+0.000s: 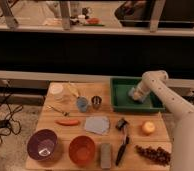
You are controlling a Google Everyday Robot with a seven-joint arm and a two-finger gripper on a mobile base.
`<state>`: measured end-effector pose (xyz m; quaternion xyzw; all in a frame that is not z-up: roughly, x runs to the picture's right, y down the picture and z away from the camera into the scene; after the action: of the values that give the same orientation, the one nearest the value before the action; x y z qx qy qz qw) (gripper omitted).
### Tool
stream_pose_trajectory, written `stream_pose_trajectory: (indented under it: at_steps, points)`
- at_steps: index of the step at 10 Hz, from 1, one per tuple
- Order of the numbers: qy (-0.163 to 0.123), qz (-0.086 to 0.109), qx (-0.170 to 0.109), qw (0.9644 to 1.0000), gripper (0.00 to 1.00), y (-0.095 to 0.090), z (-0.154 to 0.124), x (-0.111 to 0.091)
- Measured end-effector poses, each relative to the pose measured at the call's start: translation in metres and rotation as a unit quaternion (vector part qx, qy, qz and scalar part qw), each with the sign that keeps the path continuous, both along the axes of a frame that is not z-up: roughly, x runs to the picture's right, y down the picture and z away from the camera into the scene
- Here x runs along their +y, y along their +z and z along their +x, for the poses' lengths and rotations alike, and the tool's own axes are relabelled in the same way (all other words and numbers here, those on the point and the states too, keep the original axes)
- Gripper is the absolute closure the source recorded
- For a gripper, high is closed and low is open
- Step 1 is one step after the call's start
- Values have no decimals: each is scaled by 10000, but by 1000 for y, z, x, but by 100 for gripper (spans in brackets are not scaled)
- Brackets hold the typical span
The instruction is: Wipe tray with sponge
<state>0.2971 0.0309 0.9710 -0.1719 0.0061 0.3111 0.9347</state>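
The tray sits at the far right corner of the wooden surface. The arm reaches in from the tray's right, and the gripper is down inside the tray, right of its middle, close to the floor. A pale patch at its tip looks like the sponge, lying on the tray floor; the gripper is shut, but I cannot tell whether it holds the sponge. Left of the tray stand a metal cup and a blue cup. In front of the tray lie a grey cloth and an orange fruit. Farthest from the tray, at the near edge, are a purple bowl and an orange bowl.
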Motion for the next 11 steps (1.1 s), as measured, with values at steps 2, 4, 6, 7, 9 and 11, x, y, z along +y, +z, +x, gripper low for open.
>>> stream_pose_trajectory:
  at_steps: [2, 4, 6, 7, 9, 11]
  points:
    - [-2, 48, -64, 10000, 99, 3, -1, 1]
    - [28, 151, -188, 9997, 96, 1, -2, 1]
    - [14, 149, -203, 9997, 96, 2, -5, 0]
    - [15, 150, -210, 9997, 96, 2, -6, 0]
    - [28, 149, -200, 9997, 96, 2, -4, 1]
    - [30, 149, -206, 9997, 96, 2, -4, 1]
